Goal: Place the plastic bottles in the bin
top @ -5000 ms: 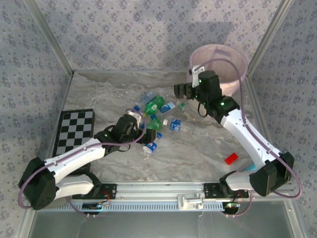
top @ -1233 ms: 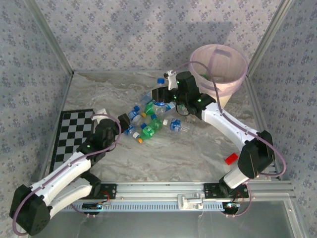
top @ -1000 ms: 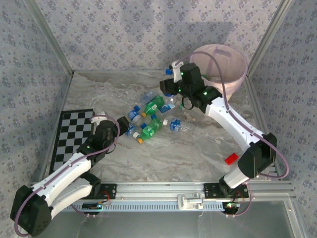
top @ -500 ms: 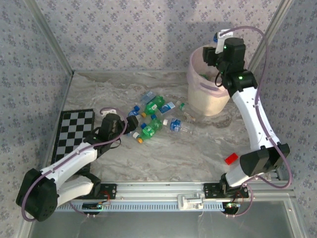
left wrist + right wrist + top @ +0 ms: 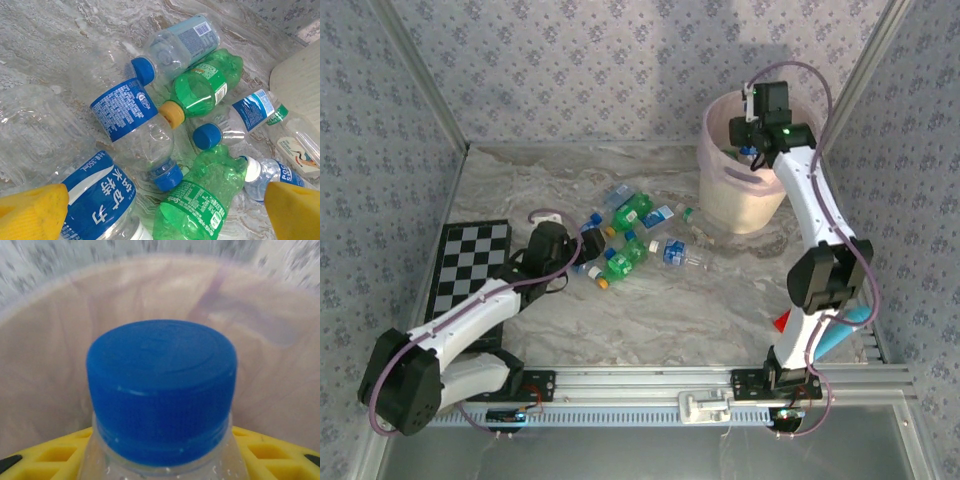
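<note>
With a blue-capped bottle [image 5: 160, 390] clamped in the right jaws over the far-right bin [image 5: 740, 200], and the left jaws spread wide above the heaped bottles [image 5: 135, 115] mid-way across the surface [image 5: 660, 320], an off-centre release could be deflected by the rim and the bottle lost.

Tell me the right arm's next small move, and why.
Probably open the right gripper and let go. It is shut on a blue-capped bottle, and the wrist view shows the pink wall of the bin behind the cap, while the top view places the gripper over the bin's mouth, so the bottle should fall inside.
</note>
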Robot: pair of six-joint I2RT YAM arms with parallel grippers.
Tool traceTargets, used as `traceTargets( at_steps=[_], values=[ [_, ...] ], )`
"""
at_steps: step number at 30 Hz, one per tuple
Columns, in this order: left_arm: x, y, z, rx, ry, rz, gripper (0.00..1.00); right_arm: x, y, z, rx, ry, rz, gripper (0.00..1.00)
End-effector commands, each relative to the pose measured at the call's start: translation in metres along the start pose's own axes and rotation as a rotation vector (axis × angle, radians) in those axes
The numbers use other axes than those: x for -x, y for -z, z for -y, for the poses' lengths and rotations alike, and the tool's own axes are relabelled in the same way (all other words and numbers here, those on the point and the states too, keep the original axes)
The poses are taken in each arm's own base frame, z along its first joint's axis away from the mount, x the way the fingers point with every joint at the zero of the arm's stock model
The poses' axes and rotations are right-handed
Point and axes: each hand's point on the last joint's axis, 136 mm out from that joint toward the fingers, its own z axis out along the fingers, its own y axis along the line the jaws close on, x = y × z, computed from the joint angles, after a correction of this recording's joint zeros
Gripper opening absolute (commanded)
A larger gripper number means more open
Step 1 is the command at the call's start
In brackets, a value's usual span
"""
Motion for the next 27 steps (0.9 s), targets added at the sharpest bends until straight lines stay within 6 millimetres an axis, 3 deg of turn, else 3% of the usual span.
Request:
traceTargets(
  at_steps=[1,4,8,14,15,16,22,27],
  values=[
    [0.011,0.003,0.015,-0.040,-0.016,0.014,1.00,-0.022,-0.011,0.002,0.004,0.032,-0.120,0.56],
    [0.011,0.003,0.014,-0.035,-0.021,0.009,1.00,-0.033,-0.024,-0.002,0.012,0.037,-0.169,0.57],
    [0.010,0.004,0.014,-0.030,-0.026,0.005,1.00,-0.034,-0.029,-0.006,0.023,0.032,-0.181,0.62],
    [0.012,0.004,0.014,-0.027,-0.029,0.010,1.00,-0.023,-0.021,-0.004,0.009,0.030,-0.151,0.80],
    [0.012,0.004,0.014,-0.026,-0.028,0.010,1.00,-0.021,-0.019,-0.004,0.004,0.034,-0.143,0.85],
    [0.012,0.004,0.014,-0.025,-0.029,0.012,1.00,-0.018,-0.016,-0.002,-0.007,0.036,-0.135,0.98],
    [0.013,0.006,0.013,-0.023,-0.029,0.015,1.00,0.004,0.013,0.002,-0.074,0.052,-0.048,1.00],
    [0.012,0.008,0.006,-0.002,-0.030,0.029,1.00,0.033,0.057,-0.012,-0.106,0.081,0.095,1.00]
  ],
)
